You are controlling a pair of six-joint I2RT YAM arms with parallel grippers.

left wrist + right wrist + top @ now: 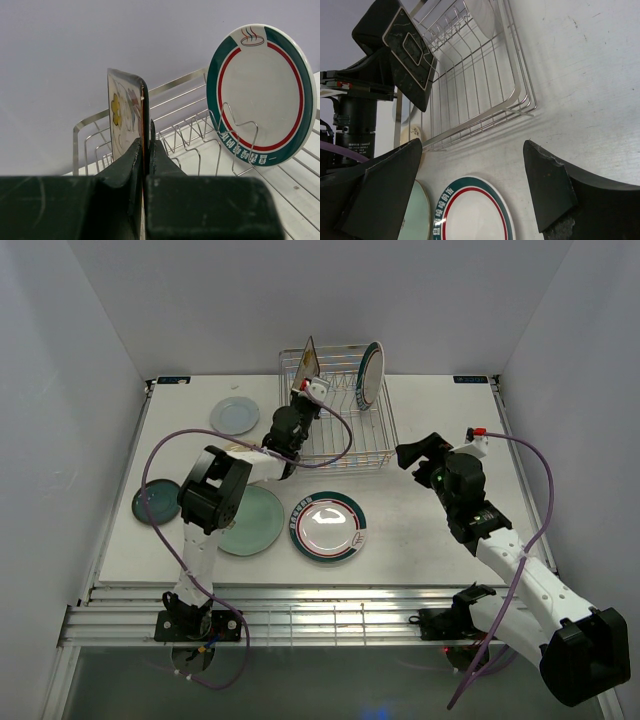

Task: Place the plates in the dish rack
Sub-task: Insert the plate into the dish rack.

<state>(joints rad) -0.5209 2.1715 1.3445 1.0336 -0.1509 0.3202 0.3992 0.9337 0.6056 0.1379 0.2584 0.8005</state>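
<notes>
Clenched upright in the left gripper point(146, 150) at the dish rack's point(345, 435) far-left end, the square floral plate point(125, 120) should next be lowered between prongs and released, while the right gripper point(472, 145) is left spread and empty.

The left arm point(212, 490) and right arm point(520, 565) have white links and black joints. A purple cable point(152, 462) trails each. The fingers point(550, 190) are scuffed black.

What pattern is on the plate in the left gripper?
The square plate shows a floral print, yellow flower; clearest in the left wrist view.
</notes>
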